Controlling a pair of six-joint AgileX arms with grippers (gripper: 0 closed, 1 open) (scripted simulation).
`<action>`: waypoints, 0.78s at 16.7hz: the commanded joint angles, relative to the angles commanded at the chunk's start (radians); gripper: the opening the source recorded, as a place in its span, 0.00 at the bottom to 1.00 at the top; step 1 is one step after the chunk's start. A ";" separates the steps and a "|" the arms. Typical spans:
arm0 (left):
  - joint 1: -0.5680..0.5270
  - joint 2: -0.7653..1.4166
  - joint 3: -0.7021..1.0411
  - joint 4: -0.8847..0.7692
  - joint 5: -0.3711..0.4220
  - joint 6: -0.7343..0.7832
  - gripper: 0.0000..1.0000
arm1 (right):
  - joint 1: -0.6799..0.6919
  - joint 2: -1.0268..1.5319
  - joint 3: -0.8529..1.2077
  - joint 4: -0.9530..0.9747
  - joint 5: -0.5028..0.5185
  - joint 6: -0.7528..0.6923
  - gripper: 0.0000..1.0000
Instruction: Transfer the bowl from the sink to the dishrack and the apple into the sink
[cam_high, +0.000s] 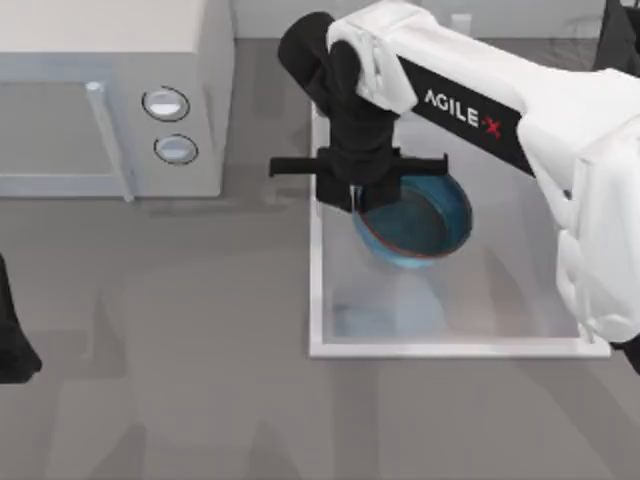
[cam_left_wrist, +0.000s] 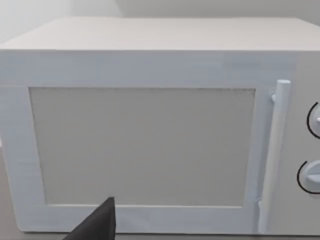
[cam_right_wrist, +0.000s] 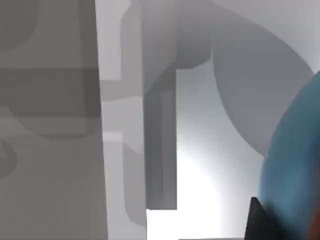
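Note:
The blue bowl (cam_high: 420, 218) with its reddish-brown rim hangs tilted over the back half of the white sink (cam_high: 450, 349), casting a shadow on the sink floor. My right gripper (cam_high: 356, 196) reaches in from the right and is shut on the bowl's left rim. In the right wrist view the bowl (cam_right_wrist: 295, 165) sits close at the edge, above the sink's white floor (cam_right_wrist: 120, 150). A dark edge at the back right corner looks like the dishrack (cam_high: 620, 35). The apple is out of view. My left arm (cam_high: 12, 335) is parked at the table's left edge.
A white microwave (cam_high: 110, 100) with two knobs stands at the back left, and its door (cam_left_wrist: 145, 145) and handle face the left wrist camera. Bare grey table lies in front of the microwave and the sink.

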 joint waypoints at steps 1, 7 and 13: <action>0.000 0.000 0.000 0.000 0.000 0.000 1.00 | 0.029 -0.074 -0.040 -0.033 0.004 0.031 0.00; 0.000 0.000 0.000 0.000 0.000 0.000 1.00 | 0.236 -0.586 -0.308 -0.261 0.029 0.231 0.00; 0.000 0.000 0.000 0.000 0.000 0.000 1.00 | 0.379 -0.856 -0.486 -0.412 0.047 0.359 0.00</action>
